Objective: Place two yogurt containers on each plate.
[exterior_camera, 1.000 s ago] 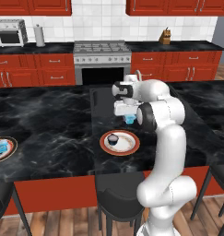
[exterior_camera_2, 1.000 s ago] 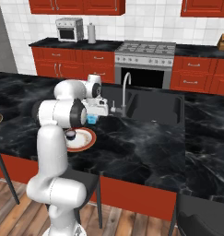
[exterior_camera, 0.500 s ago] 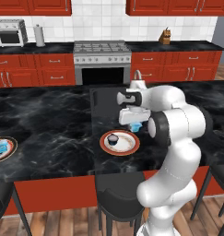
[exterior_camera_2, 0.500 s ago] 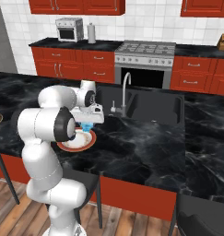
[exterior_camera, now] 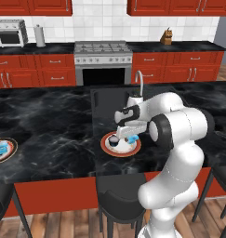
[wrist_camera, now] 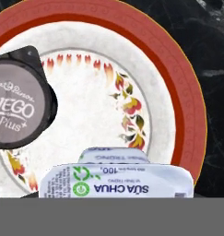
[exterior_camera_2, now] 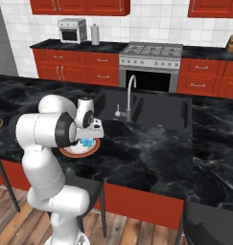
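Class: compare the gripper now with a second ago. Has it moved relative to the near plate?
Yes. The gripper, shut on a blue yogurt container, has come down from beside the faucet to just above the near plate.

Black marble counter (exterior_camera: 54, 121) carries 2 plates: near plate (exterior_camera: 106, 148), far-left plate (exterior_camera: 8, 153)

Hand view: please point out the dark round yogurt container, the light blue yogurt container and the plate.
dark yogurt container (wrist_camera: 19, 106), hand view, its grey lid.
light blue yogurt container (wrist_camera: 117, 184), hand view, its printed side.
plate (wrist_camera: 180, 97), hand view, its red-orange rim.
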